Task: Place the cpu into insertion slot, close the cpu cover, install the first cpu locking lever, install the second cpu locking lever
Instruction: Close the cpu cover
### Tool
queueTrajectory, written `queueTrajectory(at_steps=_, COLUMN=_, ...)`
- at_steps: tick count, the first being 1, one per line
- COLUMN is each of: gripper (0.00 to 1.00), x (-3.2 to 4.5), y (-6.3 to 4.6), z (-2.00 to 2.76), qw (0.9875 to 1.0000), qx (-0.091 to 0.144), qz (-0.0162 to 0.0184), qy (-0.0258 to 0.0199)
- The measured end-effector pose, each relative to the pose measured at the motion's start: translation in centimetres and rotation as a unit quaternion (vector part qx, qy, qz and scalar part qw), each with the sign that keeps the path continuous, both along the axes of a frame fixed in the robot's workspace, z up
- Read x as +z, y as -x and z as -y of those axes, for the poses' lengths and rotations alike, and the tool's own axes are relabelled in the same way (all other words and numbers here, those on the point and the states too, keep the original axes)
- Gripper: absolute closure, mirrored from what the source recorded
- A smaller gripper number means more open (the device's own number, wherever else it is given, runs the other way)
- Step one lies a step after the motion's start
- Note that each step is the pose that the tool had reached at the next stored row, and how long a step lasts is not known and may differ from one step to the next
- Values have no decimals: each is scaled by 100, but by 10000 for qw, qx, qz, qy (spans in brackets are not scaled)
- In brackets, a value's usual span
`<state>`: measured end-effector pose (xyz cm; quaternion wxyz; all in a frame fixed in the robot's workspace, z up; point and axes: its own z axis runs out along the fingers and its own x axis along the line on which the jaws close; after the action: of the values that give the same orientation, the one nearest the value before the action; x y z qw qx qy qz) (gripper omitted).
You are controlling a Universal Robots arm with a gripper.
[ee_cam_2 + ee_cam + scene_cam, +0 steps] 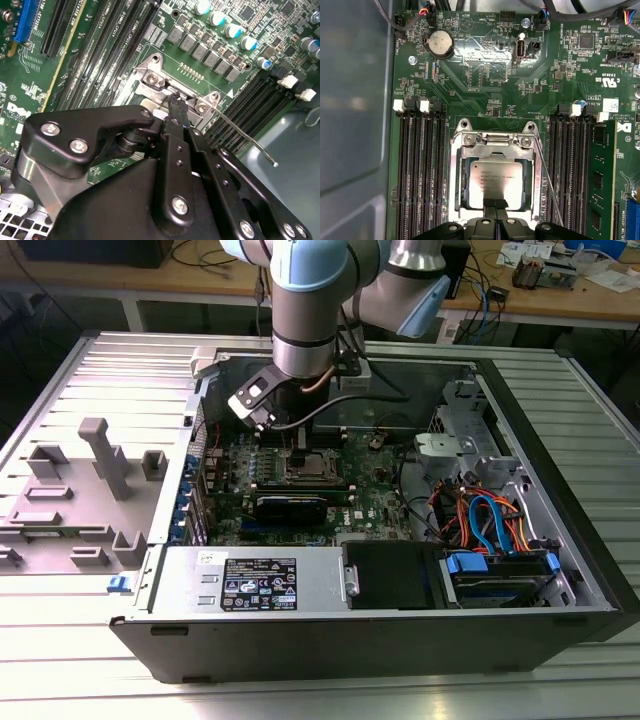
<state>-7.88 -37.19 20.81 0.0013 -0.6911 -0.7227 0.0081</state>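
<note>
The cpu [495, 172], silver-grey and square, lies flat in the insertion slot [462, 126] on the green motherboard. The cpu cover [461, 185], a silvery frame, lies down around it, and the chip shows through its cut-out. My gripper [495, 204] is shut, its black fingertips together at the chip's near edge, touching or just above the cover. In the second wrist view my gripper [175, 104] is at the socket's metal bracket [152, 77]. A thin wire locking lever [551, 192] stands free beside the socket and sticks out over the memory slots [246, 138]. In the exterior view my gripper [298, 448] is above the socket [308, 470].
Black memory slots [420, 170] flank the socket, with a green memory module [602, 180] on one side. A coin battery [441, 43] and the grey case wall [355, 100] are near. The power supply [250, 582] and drive cables [490, 520] fill the case's front and right.
</note>
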Motion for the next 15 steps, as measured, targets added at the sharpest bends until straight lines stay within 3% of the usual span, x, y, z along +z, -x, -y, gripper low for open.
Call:
queueTrajectory(at_steps=5, gripper=89, x=23, y=-14, z=0, qw=10000, qx=0, qz=1, qy=13)
queueTrajectory(at_steps=12, gripper=89, x=8, y=-251, z=-3, qw=10000, qx=0, qz=-2, qy=62)
queueTrajectory(at_steps=15, gripper=89, x=8, y=-265, z=-3, qw=10000, qx=-1, qz=-3, qy=64)
